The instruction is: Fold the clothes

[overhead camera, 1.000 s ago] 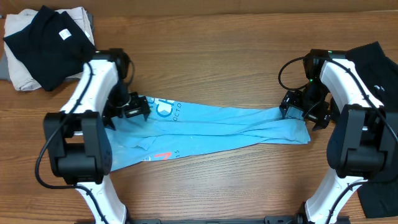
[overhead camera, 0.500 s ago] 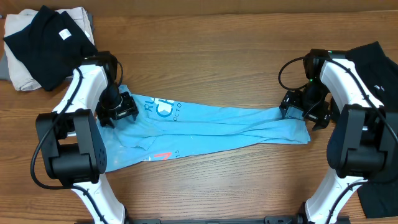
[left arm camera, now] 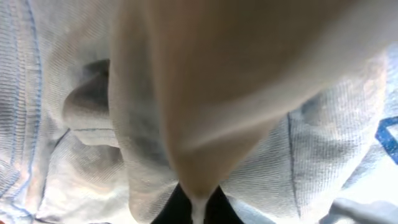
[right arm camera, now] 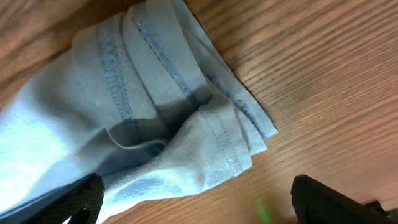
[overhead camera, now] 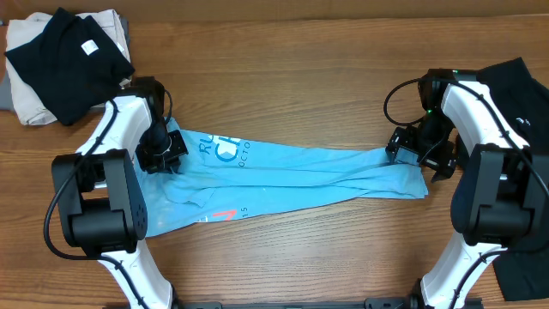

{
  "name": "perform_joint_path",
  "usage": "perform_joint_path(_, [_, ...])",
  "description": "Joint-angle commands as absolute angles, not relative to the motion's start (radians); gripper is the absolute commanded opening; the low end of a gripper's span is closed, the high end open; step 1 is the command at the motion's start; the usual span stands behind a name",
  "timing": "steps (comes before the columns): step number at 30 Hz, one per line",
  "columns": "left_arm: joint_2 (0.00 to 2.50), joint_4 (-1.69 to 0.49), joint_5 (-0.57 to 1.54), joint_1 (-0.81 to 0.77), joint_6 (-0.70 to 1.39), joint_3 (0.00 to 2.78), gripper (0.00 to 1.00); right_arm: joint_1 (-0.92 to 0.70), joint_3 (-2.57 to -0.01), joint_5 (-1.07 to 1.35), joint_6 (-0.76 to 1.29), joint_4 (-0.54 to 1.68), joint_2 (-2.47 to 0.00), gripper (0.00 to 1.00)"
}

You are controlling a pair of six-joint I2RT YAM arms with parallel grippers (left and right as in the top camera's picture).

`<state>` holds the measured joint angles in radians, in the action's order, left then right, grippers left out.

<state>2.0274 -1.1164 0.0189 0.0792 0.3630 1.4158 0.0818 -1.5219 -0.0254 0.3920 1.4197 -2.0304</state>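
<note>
At the left, we see the left gripper [overhead camera: 161, 154] now shifted outward to the upper left corner of the shirt [overhead camera: 292, 176], and it has snapped closed from wide open. Its wrist view is filled with bunched fabric running into the jaws, so we judge it has pinched the cloth and that corner is ready to be lifted or pulled for a fold. The shirt lies mid-table as a rumpled light blue band. Its long axis runs left to right, dipping slightly toward the right, with the lettered end at the left and stitched hem edges at the right. At the right, the right gripper [overhead camera: 419, 154] is unmoved, its fingers spread wide at that end, holding nothing.
</note>
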Motion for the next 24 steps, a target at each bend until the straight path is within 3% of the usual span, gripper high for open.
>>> perform_joint_path(1, [2.038, -1.123, 0.006, 0.075, 0.359, 1.422, 0.04, 0.083, -1.521, -0.022, 0.393, 1.423, -2.032, 1.0])
perform_joint_path(11, [2.032, -1.377, -0.061, 0.075, 0.397, 1.608, 0.04, 0.083, -1.521, -0.022, 0.393, 1.407, -2.032, 1.0])
perform_joint_path(24, [2.032, -1.544, -0.134, 0.08, 0.434, 1.584, 0.04, 0.083, -1.521, -0.012, 0.393, 1.396, -2.032, 1.0])
